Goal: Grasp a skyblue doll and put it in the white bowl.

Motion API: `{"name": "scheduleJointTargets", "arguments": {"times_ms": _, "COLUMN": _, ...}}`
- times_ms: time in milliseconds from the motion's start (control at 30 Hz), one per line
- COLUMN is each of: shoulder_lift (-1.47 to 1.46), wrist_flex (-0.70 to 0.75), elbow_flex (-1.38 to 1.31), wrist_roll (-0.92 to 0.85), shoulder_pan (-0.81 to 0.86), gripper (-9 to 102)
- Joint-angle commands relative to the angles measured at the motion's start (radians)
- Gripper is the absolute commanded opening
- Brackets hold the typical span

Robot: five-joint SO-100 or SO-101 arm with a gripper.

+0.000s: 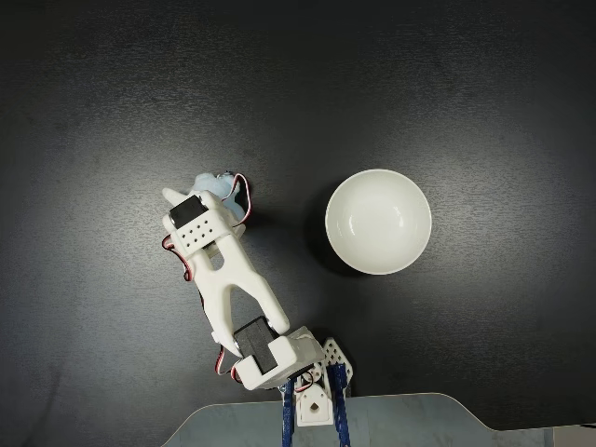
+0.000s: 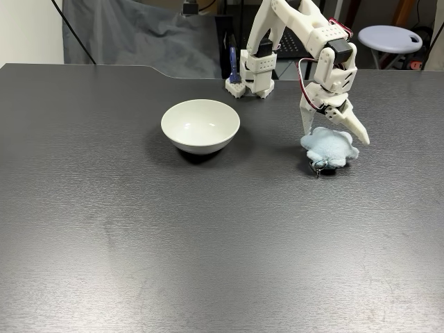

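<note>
Jaws (image 2: 334, 137) of the white 3D-printed arm are spread apart and pointed down, one finger at each side of the small fluffy pale-blue plush doll (image 2: 329, 149); tips look to be at or just touching the fur, not yet squeezed, so this reads as the pre-grasp straddle, jaws set wide to clear the toy's stubby limbs before closing. Doll lies flat on the dark grey desk (image 2: 208, 250), a small metal loop at its near side in the front fixed view, so nothing is lifted. In the top-down fixed view the gripper (image 1: 212, 189) covers most of the doll (image 1: 222, 182), only a blue fringe poking out past the wrist block with its red wires. Arm leans out from its base, which is clamped at the desk edge where the top-down view has its bottom, that being the far edge in the front view. Round glossy white bowl (image 1: 378, 222) sits well apart from the doll, roughly level with it along that edge, nearer the desk's middle; in the front view the bowl (image 2: 200, 125) is left of the toy. Bowl interior is smooth and empty, upright, open mouth up, ready to take a drop from above. Likely next: close on the plush, lift, swing across to the bowl. Soft fur could slip if pinched only at a limb.
</note>
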Motion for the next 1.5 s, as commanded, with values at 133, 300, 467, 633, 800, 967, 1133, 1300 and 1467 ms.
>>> {"name": "scheduleJointTargets", "arguments": {"times_ms": 133, "shoulder_lift": 0.02, "wrist_flex": -0.006, "elbow_flex": -0.063, "wrist_roll": -0.038, "shoulder_pan": 0.015, "gripper": 68}}
{"name": "scheduleJointTargets", "arguments": {"times_ms": 300, "shoulder_lift": 0.023, "wrist_flex": -0.028, "elbow_flex": -0.051, "wrist_roll": -0.041, "shoulder_pan": 0.015, "gripper": 68}}
{"name": "scheduleJointTargets", "arguments": {"times_ms": 467, "shoulder_lift": 0.034, "wrist_flex": -0.043, "elbow_flex": -0.058, "wrist_roll": -0.041, "shoulder_pan": 0.038, "gripper": 68}}
{"name": "scheduleJointTargets", "arguments": {"times_ms": 633, "shoulder_lift": 0.034, "wrist_flex": -0.067, "elbow_flex": -0.049, "wrist_roll": -0.028, "shoulder_pan": 0.087, "gripper": 68}}
{"name": "scheduleJointTargets", "arguments": {"times_ms": 800, "shoulder_lift": 0.034, "wrist_flex": -0.129, "elbow_flex": -0.049, "wrist_roll": -0.025, "shoulder_pan": 0.161, "gripper": 68}}
{"name": "scheduleJointTargets", "arguments": {"times_ms": 967, "shoulder_lift": 0.02, "wrist_flex": -0.144, "elbow_flex": -0.044, "wrist_roll": -0.038, "shoulder_pan": 0.17, "gripper": 68}}
{"name": "scheduleJointTargets", "arguments": {"times_ms": 1133, "shoulder_lift": 0.02, "wrist_flex": -0.133, "elbow_flex": -0.044, "wrist_roll": -0.043, "shoulder_pan": 0.155, "gripper": 68}}
{"name": "scheduleJointTargets", "arguments": {"times_ms": 1300, "shoulder_lift": 0.02, "wrist_flex": -0.132, "elbow_flex": -0.044, "wrist_roll": -0.061, "shoulder_pan": 0.153, "gripper": 68}}
{"name": "scheduleJointTargets", "arguments": {"times_ms": 1467, "shoulder_lift": 0.018, "wrist_flex": -0.129, "elbow_flex": -0.041, "wrist_roll": -0.169, "shoulder_pan": 0.144, "gripper": 68}}
